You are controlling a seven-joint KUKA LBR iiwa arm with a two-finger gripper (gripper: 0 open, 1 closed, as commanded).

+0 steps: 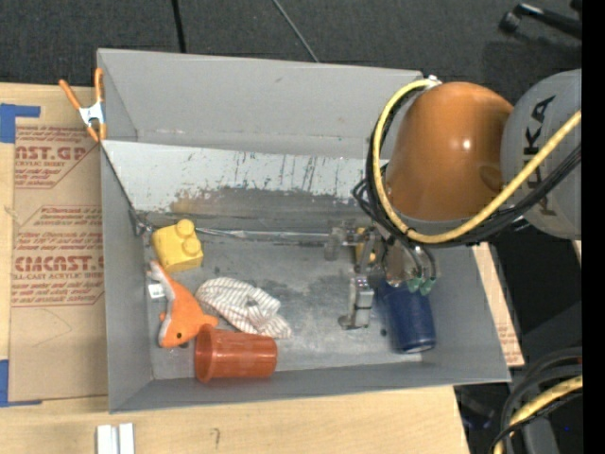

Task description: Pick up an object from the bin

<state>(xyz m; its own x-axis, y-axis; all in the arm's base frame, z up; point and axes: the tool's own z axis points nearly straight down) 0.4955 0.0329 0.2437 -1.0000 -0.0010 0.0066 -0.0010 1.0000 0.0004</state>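
Dark blue cylinder with a smooth shiny surface (408, 322): we record it lying on its side on the floor of the grey metal bin (255, 112), in the near right corner, its long axis running roughly from the back of the bin towards the front.

Two-finger metal gripper (360, 296): we place it low over the bin floor, just to the left of the cylinder's upper end. Whether it touches the cylinder we cannot tell, and we cannot tell whether it stands parted or closed. Bare, scuffed floor lies beneath and to the left of it.

Rounded orange cover (444, 149): fixed to the wrist above the gripper, ringed by a yellow cable (376, 154). The pale grey arm link (548, 140) enters from the right.

Remaining contents, all grouped at the left end of the bin, well apart from the gripper:
- Yellow plastic building block with two studs (178, 245), towards the back left.
- Orange soft toy figure (181, 318), in front of the block.
- White crumpled cloth with a fine dark pattern (244, 305), just to the right of the toy and touching it.
- Orange-red translucent plastic cup (234, 356), on its side along the front wall, just in front of the cloth and beside the toy.
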